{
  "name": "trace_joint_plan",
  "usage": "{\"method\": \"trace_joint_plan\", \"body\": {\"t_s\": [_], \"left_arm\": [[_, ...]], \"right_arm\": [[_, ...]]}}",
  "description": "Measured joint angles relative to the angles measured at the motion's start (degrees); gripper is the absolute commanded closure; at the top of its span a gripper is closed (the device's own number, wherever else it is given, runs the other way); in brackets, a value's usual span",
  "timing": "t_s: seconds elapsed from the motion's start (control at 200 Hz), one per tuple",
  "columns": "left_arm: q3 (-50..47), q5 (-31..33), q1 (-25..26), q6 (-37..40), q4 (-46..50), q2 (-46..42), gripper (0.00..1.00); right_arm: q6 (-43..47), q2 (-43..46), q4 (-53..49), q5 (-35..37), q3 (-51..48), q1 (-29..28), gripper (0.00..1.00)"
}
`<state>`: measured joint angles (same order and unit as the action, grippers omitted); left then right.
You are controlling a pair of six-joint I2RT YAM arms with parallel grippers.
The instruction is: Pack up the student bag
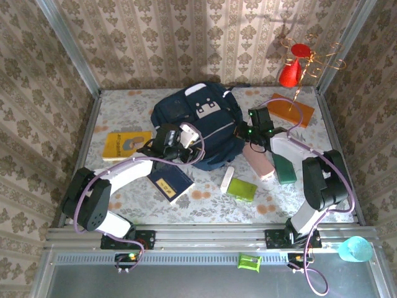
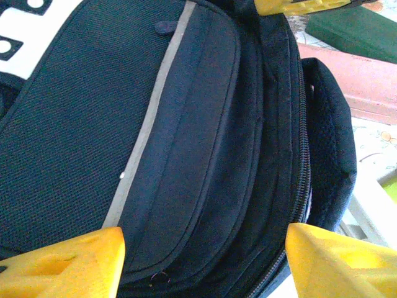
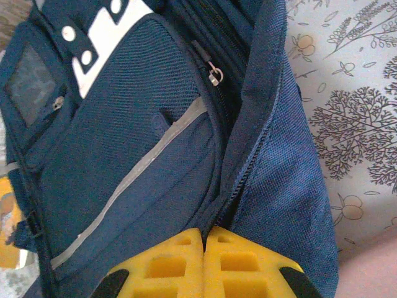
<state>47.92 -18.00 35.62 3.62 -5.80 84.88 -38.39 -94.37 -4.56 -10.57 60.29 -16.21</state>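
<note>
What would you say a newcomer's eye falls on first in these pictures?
The dark navy student bag lies in the middle of the table and draws the eye at once. The right gripper is shut at the bag's open zipper edge, while the left gripper stands open over its front pocket. A red ornament with gold wire hangs at the far right corner.

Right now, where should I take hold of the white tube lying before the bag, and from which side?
Take the white tube at its middle, from straight above, closing across its narrow width. It lies flat, long and slim, and the green box sits close beside its near end.
</note>
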Motion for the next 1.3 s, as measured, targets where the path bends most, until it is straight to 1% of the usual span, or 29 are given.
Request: {"method": "trace_joint_plan", "body": {"t_s": [0.18, 0.325, 0.385, 0.495, 0.615, 0.705, 0.845, 1.035, 1.095, 1.14, 1.255, 1.3], "left_arm": [[1.6, 0.0, 0.7, 0.1, -0.6, 1.9, 0.3], [6.0, -0.6, 0.9, 1.4, 0.5, 5.8, 0.34], [7.9, -0.6, 0.9, 3.0, 1.6, 7.5, 0.33], [10.6, -0.7, 0.9, 7.3, 5.1, 10.1, 0.3], [12.0, -0.6, 0.9, 11.3, 8.5, 12.5, 0.3], [14.2, 0.8, 0.9, 13.2, 10.6, 15.2, 0.32], [16.1, 4.1, 1.2, 14.3, 10.6, 18.3, 0.36], [16.9, 6.7, 1.2, 15.6, 10.1, 19.9, 0.46], [17.7, 7.0, 1.3, 16.3, 10.1, 20.9, 0.52], [18.3, 7.0, 1.3, 16.9, 10.1, 21.7, 0.58], [18.6, 7.2, 1.6, 17.7, 10.1, 22.4, 0.83], [18.6, 7.4, 1.6, 17.5, 9.7, 22.4, 0.88]], "right_arm": [[-1.0, 1.8, 0.0, -2.3, 0.8, 0.2, 0.92], [-1.0, 2.6, 0.0, -3.2, 1.1, 0.2, 0.92], [-1.0, 2.8, 0.0, -3.2, 1.1, 0.2, 0.92], [-0.8, 2.8, -0.2, -3.2, 1.1, 0.2, 0.92], [-0.8, 2.7, -0.5, -3.5, 1.1, 0.2, 0.92], [-0.8, 2.3, -0.5, -3.7, 1.1, 0.2, 0.92], [-0.6, 1.3, -0.5, -3.7, 1.1, 0.2, 0.92], [0.9, 0.6, -0.5, -3.6, 1.1, 0.2, 0.91], [1.2, 0.5, -0.5, -3.6, 1.1, 0.2, 0.9], [1.7, 0.3, -0.5, -3.6, 1.1, 0.3, 0.9], [2.4, -0.1, -0.5, -3.6, 1.1, 0.6, 0.88], [2.5, -0.3, -0.5, -3.6, 1.1, 0.7, 0.84]]}}
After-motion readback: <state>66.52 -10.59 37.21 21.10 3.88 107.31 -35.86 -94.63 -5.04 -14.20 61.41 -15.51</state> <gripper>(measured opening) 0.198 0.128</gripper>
